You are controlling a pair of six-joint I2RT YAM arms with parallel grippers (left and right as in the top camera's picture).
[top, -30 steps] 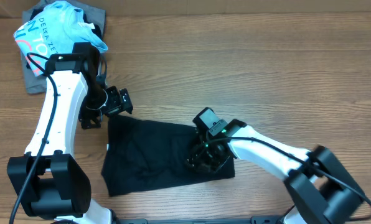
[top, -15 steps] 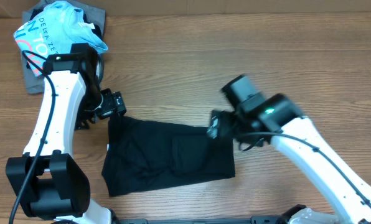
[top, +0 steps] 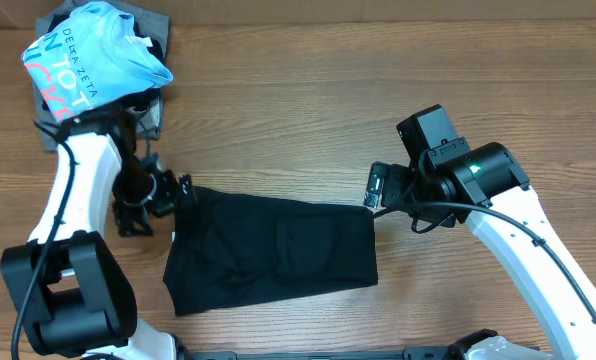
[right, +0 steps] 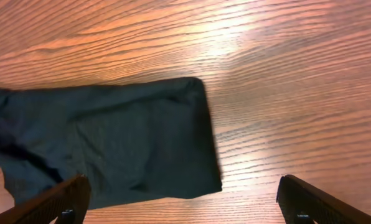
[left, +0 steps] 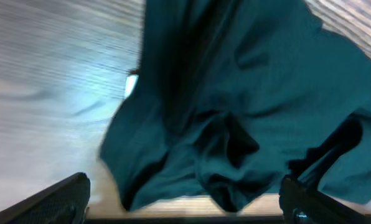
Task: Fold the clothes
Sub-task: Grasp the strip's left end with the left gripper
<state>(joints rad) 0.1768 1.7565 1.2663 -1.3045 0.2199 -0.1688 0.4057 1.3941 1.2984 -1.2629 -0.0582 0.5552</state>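
The left end effector [top: 178, 190], released, sits at the upper left corner of the plain black thin-fabric T-shirt [top: 268, 250], a rough rectangle flat on the wooden tabletop [top: 308, 110]; the right end effector [top: 378, 187], released, hovers beside its upper right corner.

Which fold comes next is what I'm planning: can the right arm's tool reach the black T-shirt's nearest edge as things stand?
Probably yes. The right tool hangs open beside the near edge of the black T-shirt, and only bare table lies between them; the left tool is at the opposite end.
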